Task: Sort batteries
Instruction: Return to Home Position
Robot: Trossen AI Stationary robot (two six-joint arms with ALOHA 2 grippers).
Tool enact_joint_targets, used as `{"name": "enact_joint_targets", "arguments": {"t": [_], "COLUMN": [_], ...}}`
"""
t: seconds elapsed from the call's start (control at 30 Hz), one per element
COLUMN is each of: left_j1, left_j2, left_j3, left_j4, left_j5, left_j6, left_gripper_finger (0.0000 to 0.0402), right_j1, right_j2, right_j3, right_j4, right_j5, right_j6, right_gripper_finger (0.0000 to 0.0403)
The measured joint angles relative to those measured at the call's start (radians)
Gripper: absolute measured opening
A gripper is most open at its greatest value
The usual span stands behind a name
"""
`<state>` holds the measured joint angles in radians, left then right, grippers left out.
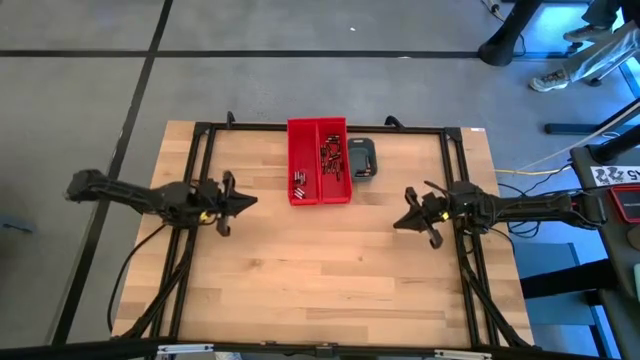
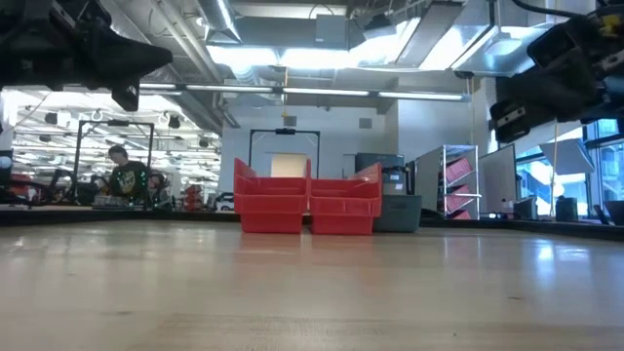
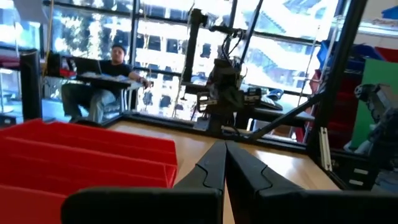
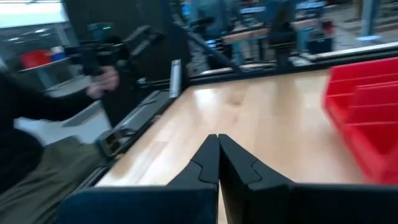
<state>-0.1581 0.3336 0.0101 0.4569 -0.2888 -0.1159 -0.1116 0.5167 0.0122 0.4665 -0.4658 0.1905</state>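
Batteries [image 1: 330,158]: small dark cells with silvery ends, all lying inside the two red bins [image 1: 318,140] that stand side by side at the far middle of the worktop [image 1: 320,270]. The bin on the right arm's side holds the larger lot, scattered along its length. The bin on the left arm's side holds a small cluster at its near end. No cell shows on the bare wood. In the low view the bin walls hide the cells. Case [image 1: 363,158]: grey-blue, rounded, flat on the worktop just beside the bin on the right arm's side; whether it touches the bin cannot be told. Left claw [image 1: 252,201]: raised above the worktop on the left side, pointing towards the middle, well apart from the bins; in its wrist view its fingers [image 3: 211,168] are pressed together with nothing between them. Right claw [image 1: 397,223]: raised above the worktop on the right side, pointing towards the middle, well apart from the bins and the case; in its wrist view its fingers [image 4: 208,158] are likewise together and hold nothing. Frame [image 1: 400,129]: black rails running round the worktop's edges. Room beyond: a seated person [image 3: 109,71] at a desk, seen past the left claw; a person's hand [image 4: 102,81] by dark equipment, seen past the right claw.
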Motion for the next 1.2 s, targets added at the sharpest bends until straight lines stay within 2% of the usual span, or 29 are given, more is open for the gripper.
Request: {"name": "enact_joint_targets", "arguments": {"t": [0.13,0.33,0.63,0.83,0.9,1.07,1.2], "left_j1": [0.067,0.181,0.265,0.266,0.266,0.266,0.266], "left_j2": [-0.15,-0.335,-0.331,-0.321,-0.319,-0.319,-0.319], "left_j3": [0.0,0.0,-0.001,-0.001,-0.001,-0.001,-0.001], "left_j4": [-0.157,-0.389,-0.431,-0.443,-0.443,-0.444,-0.445], "left_j5": [0.073,0.192,0.321,0.305,0.305,0.304,0.304], "left_j6": [0.005,-0.007,0.033,0.046,0.046,0.076,0.091], "left_gripper_finger": [0.0001,0.0001,0.0001,0.0001,0.0001,0.0001,0.0001], "right_j1": [0.0,0.0,0.0,0.0,0.0,0.0,0.0], "right_j2": [0.0,0.0,-0.001,-0.001,0.0,0.0,0.001], "right_j3": [-0.001,-0.001,-0.003,-0.003,-0.003,-0.004,-0.004], "right_j4": [0.004,0.004,0.041,-0.002,-0.041,-0.136,-0.206], "right_j5": [-0.078,-0.094,-0.084,-0.067,-0.033,0.127,0.139], "right_j6": [-0.002,-0.028,-0.038,-0.064,-0.064,-0.012,-0.011], "right_gripper_finger": [0.0001,0.0001,0.0001,0.0001,0.0001,0.0001,0.0001]}}
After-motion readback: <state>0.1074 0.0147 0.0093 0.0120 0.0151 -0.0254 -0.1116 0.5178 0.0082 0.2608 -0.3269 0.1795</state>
